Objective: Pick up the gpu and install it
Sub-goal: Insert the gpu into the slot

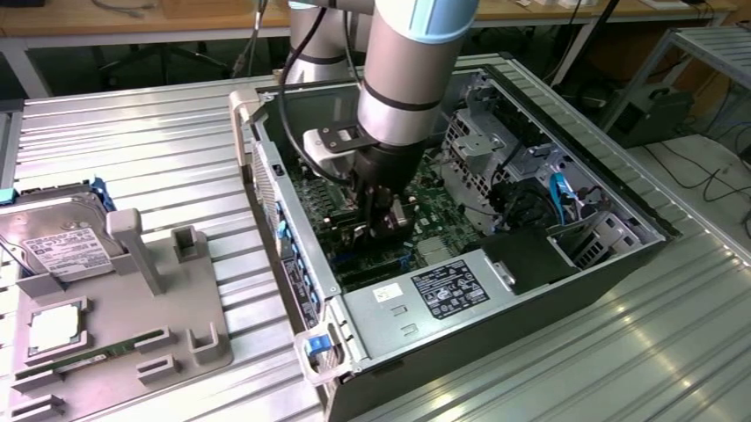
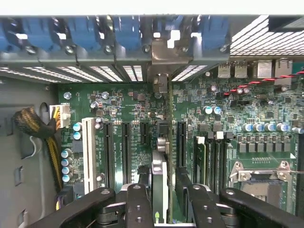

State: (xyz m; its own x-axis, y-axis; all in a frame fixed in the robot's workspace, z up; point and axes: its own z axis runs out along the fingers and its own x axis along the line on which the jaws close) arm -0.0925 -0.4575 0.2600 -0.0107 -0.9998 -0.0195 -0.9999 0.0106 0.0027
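The tool (image 2: 164, 184) is part open around the gpu (image 2: 160, 166), which stands edge-on between its fingers, low over the motherboard (image 2: 128, 104) inside the computer case (image 1: 586, 189). This looks like the insertion step, which calls for lining the card's edge up with the slot beneath.

1. The arm (image 1: 405, 79) is cut off by the exterior view's top edge and hides part of the board (image 1: 441, 209).
2. The gpu (image 2: 169, 142) shows edge-on. Its end nearest the wrist is hidden inside the gripper (image 2: 164, 190).
3. The hard drive (image 1: 59, 239) is cut by the exterior view's left edge.
4. Print on the power supply label (image 1: 446, 288) is too small to read.
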